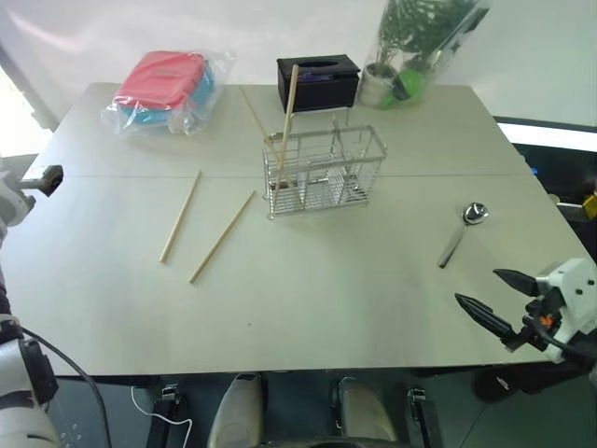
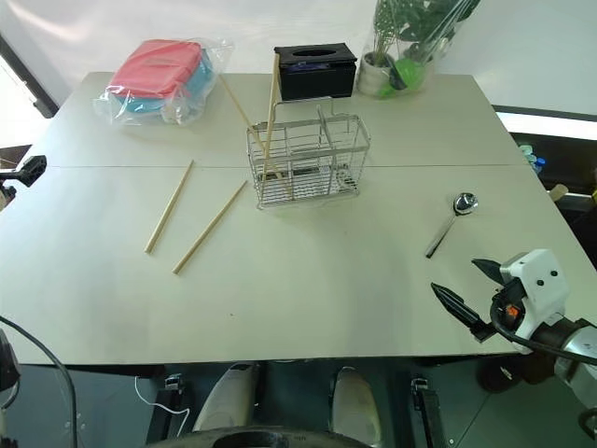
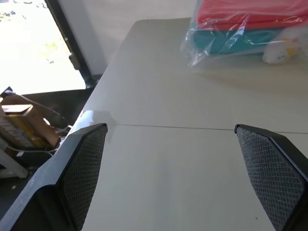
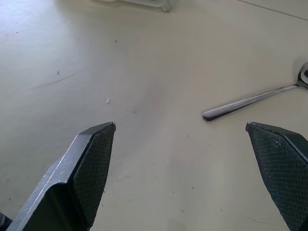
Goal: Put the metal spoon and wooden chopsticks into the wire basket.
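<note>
Basket: the wire basket (image 1: 325, 171) stands upright at upper centre of the frame, on the worktop (image 1: 308, 308), with two wooden chopsticks (image 1: 288, 117) already leaning inside its left end.
Loose chopsticks: two more (image 1: 180, 216) lie flat at centre left, side by side but apart, well clear of the basket.
Spoon: the metal spoon (image 1: 461, 234) lies flat at centre right, bowl toward the far edge, handle pointing to the near edge and angled left.
Right gripper: the right gripper (image 1: 493, 297) hovers at lower right of the frame, jaws wide and empty, near the spoon's handle end but not touching it.
Left gripper: the left gripper (image 3: 168, 178) is off the left edge of the worktop, jaws wide, holding nothing.
Risk, spoon: the handle is thin and lies flat on a hard surface, so the jaws could close over it and skid it away, or pinch it off-centre so that it swings.
Risk, basket: the rack looks light; a spoon or stick pushed against its wires could shove or tip it and spill the leaning sticks.
Risk, reach: the loose sticks lie apart, so one grasp likely takes just one.
Surface: pale, matt, smooth, with a seam running across.
Room: a bagged red and blue bundle (image 1: 164, 86), a black tissue box (image 1: 318, 82) and a wrapped plant (image 1: 415, 47) line the far edge; white wall behind.
</note>
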Motion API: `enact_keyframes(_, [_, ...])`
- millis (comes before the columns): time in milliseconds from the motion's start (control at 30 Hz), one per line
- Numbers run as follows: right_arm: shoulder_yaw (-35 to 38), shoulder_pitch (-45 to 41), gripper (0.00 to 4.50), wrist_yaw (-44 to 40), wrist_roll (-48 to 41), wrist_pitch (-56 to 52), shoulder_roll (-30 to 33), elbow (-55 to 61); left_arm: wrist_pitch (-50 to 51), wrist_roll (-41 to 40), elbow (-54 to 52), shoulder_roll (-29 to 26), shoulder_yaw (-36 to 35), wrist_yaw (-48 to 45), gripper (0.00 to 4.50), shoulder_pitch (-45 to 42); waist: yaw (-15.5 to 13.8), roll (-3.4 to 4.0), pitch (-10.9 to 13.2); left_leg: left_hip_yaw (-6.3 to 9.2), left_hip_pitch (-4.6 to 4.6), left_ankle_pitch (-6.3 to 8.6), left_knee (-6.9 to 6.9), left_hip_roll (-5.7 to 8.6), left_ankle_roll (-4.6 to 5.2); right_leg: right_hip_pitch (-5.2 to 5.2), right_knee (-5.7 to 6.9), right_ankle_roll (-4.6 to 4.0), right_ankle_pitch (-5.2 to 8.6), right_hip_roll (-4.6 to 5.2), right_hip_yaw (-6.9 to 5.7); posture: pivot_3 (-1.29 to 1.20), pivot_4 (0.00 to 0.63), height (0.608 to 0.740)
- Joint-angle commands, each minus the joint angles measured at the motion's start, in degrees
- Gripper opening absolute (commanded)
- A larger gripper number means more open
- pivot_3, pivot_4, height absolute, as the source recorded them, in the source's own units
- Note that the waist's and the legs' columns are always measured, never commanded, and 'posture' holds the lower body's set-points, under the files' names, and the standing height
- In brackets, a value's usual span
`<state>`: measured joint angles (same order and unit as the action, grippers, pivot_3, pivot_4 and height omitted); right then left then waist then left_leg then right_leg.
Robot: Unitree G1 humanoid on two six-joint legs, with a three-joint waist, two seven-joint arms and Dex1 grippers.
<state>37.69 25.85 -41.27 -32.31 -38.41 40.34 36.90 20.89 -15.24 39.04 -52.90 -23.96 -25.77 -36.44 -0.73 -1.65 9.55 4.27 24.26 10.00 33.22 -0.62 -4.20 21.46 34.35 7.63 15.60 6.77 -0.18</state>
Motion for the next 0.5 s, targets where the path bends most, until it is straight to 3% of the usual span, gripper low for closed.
enact_keyframes(33, [0.5,-0.4,4.50,0.4,-0.7,0.5,0.0,1.0,0.0,0.6,-3.8,-0.8,0.4,0.2,4.46,-0.3,0.0,0.00,0.0,0.00,0.00,0.00,0.00,0.00,0.00,0.00,0.00,0.00,0.00,0.00,0.00,0.00,0.150,0.710])
enact_keyframes(300, [1.6,-2.6,4.50,0.6,-1.6,-0.9,2.0,0.4,2.6,-0.2,-13.0,0.7,1.4,-2.4,4.46,4.2,0.0,0.00,0.0,-0.02,-0.05,-0.01,0.01,-0.02,0.00,-0.03,0.05,0.01,0.00,0.00,0.01,0.00,0.150,0.710])
enact_keyframes(500, [1.2,-4.7,4.50,1.5,-1.8,-1.4,2.2,-0.5,3.8,-0.5,-14.0,1.1,0.8,-1.9,4.46,4.1,0.0,0.00,0.0,-0.02,-0.06,-0.02,0.04,-0.03,0.01,-0.04,0.07,0.01,0.00,-0.02,0.01,0.00,0.150,0.710])
